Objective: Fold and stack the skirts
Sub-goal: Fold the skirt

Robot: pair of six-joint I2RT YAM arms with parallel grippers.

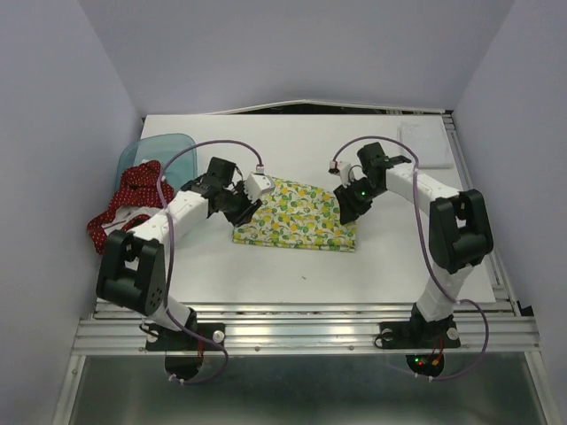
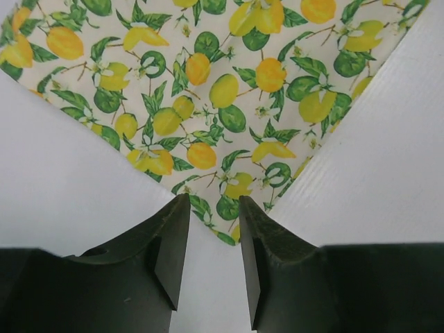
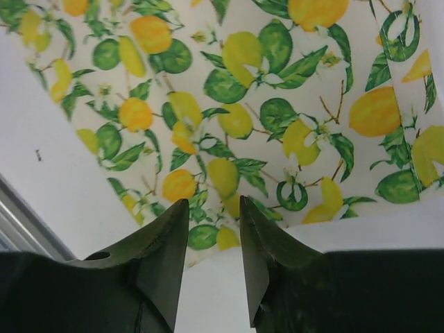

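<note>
The cream lemon-print skirt (image 1: 297,217) lies folded flat in the middle of the white table. My left gripper (image 1: 244,209) is open and empty at its left edge; in the left wrist view a corner of the skirt (image 2: 208,90) points in between the fingertips of that gripper (image 2: 214,208). My right gripper (image 1: 347,211) is open and empty at the skirt's right edge; in the right wrist view the skirt's edge (image 3: 243,104) lies just past that gripper (image 3: 214,208). The red dotted skirt (image 1: 124,199) hangs crumpled at the far left.
A translucent blue bin (image 1: 164,146) stands at the back left, with the red skirt draped out of it. A white flat object (image 1: 425,137) lies at the back right. The table's metal rail (image 1: 301,310) runs along the near edge.
</note>
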